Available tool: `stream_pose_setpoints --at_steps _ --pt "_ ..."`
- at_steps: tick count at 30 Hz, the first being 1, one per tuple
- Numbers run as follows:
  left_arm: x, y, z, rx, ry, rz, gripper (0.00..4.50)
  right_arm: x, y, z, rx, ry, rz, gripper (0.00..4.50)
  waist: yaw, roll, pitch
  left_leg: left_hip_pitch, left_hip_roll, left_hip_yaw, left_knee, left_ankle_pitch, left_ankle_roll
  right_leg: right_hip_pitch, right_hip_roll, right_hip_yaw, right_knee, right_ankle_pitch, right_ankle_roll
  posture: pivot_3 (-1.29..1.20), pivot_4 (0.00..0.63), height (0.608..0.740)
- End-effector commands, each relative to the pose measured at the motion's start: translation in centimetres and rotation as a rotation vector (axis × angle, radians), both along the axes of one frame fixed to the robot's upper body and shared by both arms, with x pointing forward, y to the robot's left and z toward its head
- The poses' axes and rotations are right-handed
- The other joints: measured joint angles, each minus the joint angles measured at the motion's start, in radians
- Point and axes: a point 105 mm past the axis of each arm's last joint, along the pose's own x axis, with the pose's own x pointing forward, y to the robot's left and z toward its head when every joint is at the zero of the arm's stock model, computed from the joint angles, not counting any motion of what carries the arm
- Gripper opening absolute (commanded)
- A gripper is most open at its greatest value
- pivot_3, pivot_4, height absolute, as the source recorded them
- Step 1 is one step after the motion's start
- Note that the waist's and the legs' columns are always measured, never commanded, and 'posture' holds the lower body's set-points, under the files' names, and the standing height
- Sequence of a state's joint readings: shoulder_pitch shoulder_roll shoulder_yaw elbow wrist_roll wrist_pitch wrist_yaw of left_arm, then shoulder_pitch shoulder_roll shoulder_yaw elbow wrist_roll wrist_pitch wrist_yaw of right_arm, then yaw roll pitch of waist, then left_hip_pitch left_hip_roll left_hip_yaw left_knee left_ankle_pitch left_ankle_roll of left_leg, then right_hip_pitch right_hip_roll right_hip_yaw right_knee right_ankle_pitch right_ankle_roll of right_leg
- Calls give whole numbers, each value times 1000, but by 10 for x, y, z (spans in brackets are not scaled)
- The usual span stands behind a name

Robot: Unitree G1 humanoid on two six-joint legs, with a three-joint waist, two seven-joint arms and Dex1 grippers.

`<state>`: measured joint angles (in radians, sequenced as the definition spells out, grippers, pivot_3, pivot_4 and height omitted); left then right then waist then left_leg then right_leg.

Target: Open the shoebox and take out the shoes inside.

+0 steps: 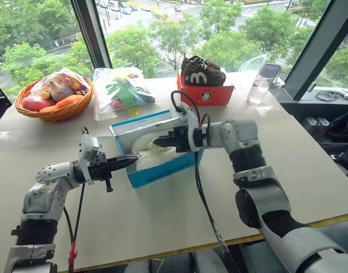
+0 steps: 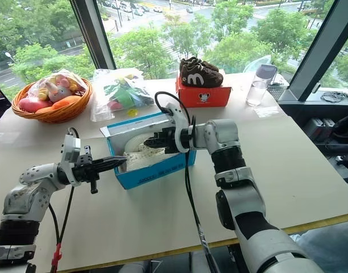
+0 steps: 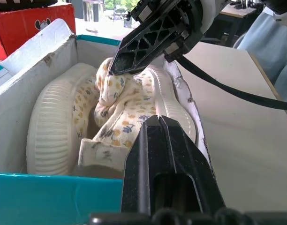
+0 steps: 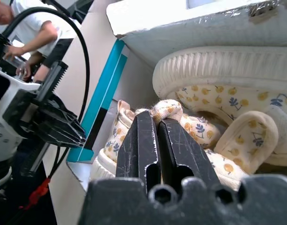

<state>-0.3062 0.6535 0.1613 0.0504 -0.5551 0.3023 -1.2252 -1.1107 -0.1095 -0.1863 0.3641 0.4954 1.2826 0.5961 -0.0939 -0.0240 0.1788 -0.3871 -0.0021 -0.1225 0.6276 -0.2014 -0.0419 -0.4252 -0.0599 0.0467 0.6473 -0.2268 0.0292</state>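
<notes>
Sitting open mid-counter (image 1: pixel 162 222), shoebox (image 1: pixel 162 170) holds both shoes (image 3: pixel 110 117). Right gripper (image 4: pixel 158 123) jaws clamped on the nearer shoe's fabric edge. Left gripper (image 1: pixel 131 161) jaws together at the box's end wall. Red box (image 1: pixel 205 94) carries brown shoes (image 1: pixel 202 72) marked "m".

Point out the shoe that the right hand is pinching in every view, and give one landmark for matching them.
Left eye view: the shoe lies inside the blue box, mid-picture.
Right eye view: the same, mid-picture, slightly left of centre.
Left wrist view: it sits centre, its patterned fabric pinched from above by the right hand.
Right wrist view: its fabric bunches at the fingertips.
Shared landmark: the blue box.
</notes>
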Motion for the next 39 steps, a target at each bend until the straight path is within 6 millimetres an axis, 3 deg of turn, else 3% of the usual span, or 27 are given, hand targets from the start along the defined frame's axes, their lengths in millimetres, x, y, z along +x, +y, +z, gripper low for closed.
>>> stream_pose_setpoints --at_steps 1,9,24,39 --pt "-9 2 8 -14 -2 -27 0 1 -7 35 82 -113 -54 12 0 0 0 0 0 0 0 0 0 0 0 0 0 0 0 0 150 740" --pt "-15 12 7 14 1 4 0 5 -20 58 149 -167 -158 12 2 1 1 -1 0 0 0 0 0 -1 0 0 0 0 0 0 150 740" --pt "-16 6 0 36 -6 7 0 -9 -40 110 280 -271 -213 12 12 5 6 -2 0 0 0 0 0 -2 0 0 -1 0 -1 0 150 740" --pt "-14 5 -2 51 1 7 0 -20 -48 136 341 -317 -238 12 23 6 6 -3 0 0 0 0 0 -2 0 0 -1 0 -1 0 150 740"
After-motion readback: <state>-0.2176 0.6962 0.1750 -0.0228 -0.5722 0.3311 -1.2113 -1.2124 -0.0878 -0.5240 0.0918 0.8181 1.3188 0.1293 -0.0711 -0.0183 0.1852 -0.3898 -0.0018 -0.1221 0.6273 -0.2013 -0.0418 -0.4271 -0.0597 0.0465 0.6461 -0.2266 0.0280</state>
